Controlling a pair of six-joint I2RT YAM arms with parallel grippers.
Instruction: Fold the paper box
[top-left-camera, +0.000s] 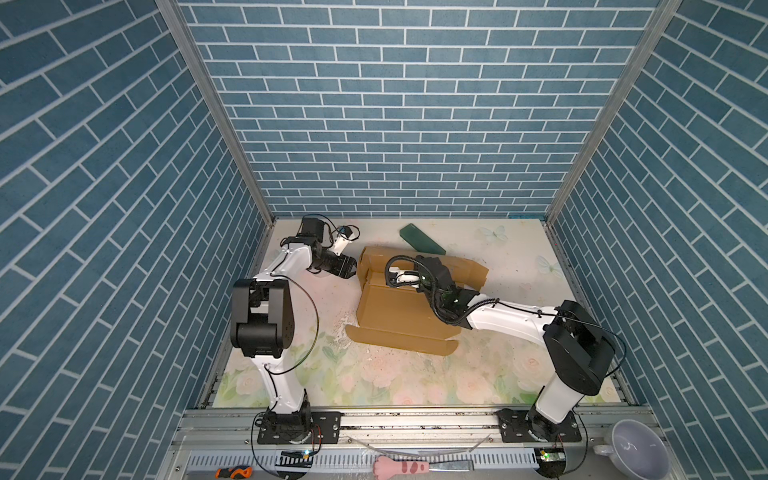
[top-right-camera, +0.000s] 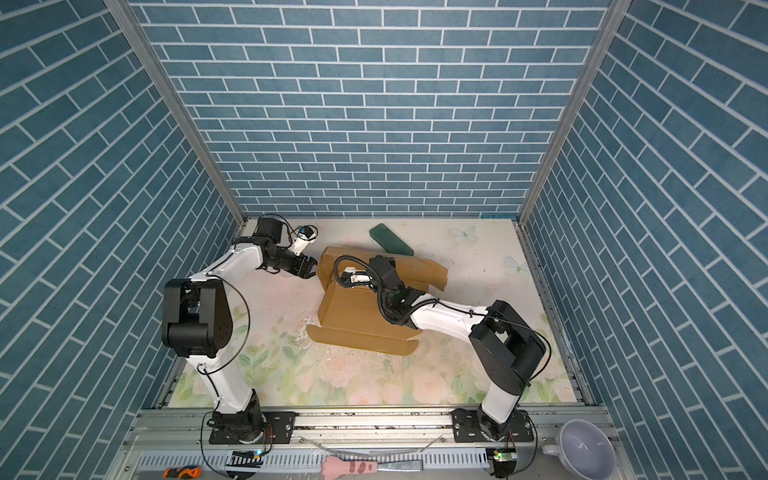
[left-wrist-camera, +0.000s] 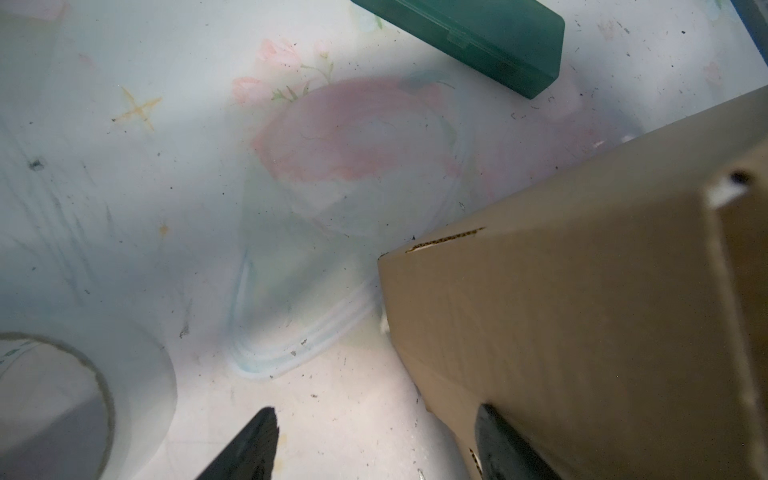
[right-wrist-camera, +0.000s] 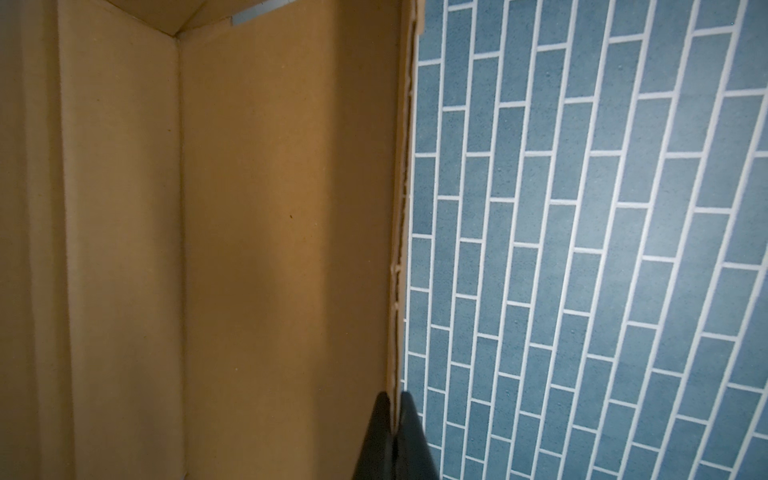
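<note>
The paper box (top-left-camera: 395, 316) (top-right-camera: 353, 311) is brown cardboard, partly folded, in the middle of the table with walls raised at the back and a long flap lying flat at the front. My left gripper (top-left-camera: 347, 270) (top-right-camera: 309, 268) (left-wrist-camera: 376, 419) is open just left of the box's back-left corner; one finger (left-wrist-camera: 498, 440) rests against the cardboard's outer side (left-wrist-camera: 582, 311). My right gripper (right-wrist-camera: 392, 401) is shut on the thin edge of an upright cardboard wall (right-wrist-camera: 291, 208). In both top views its fingertips are hidden under its wrist (top-left-camera: 436, 276).
A dark green flat block (top-left-camera: 422, 243) (top-right-camera: 390, 239) (left-wrist-camera: 478, 37) lies behind the box. A pale round rim (left-wrist-camera: 83, 374) sits near my left gripper. On the front rail outside the table are a grey bowl (top-left-camera: 636, 444), a screwdriver (top-left-camera: 235, 471) and a pink paw-shaped tool (top-left-camera: 401, 465). Blue brick walls close in three sides.
</note>
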